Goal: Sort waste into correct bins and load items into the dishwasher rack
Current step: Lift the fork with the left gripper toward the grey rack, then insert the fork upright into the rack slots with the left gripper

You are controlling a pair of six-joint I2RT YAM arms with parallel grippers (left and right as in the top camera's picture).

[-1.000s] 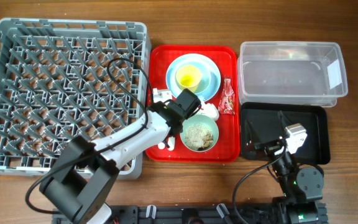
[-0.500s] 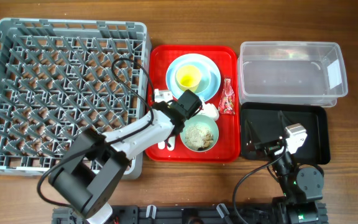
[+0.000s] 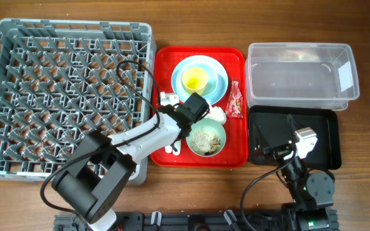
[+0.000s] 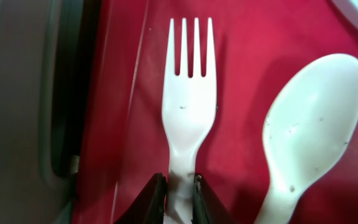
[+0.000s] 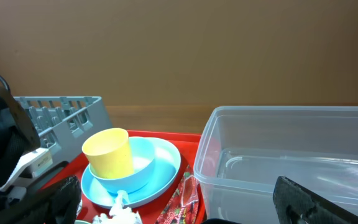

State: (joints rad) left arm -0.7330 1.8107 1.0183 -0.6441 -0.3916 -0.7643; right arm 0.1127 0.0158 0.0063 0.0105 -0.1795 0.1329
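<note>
White fork [image 4: 189, 118], flat on the red tray [image 4: 247, 62] at centre frame, is pinched only at the neck of its handle by your nearly closed left gripper [image 4: 178, 185], so lifting could let it swivel or slip free.

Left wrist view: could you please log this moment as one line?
left fingers: shut on fork | fork: on red tray, beside spoon | right fingers: open

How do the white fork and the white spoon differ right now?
The fork is pinched at its handle by the left gripper; the spoon lies free beside it. The fork points straight along the gripper, while the spoon slants. Both are white plastic, with the red tray beneath.
</note>
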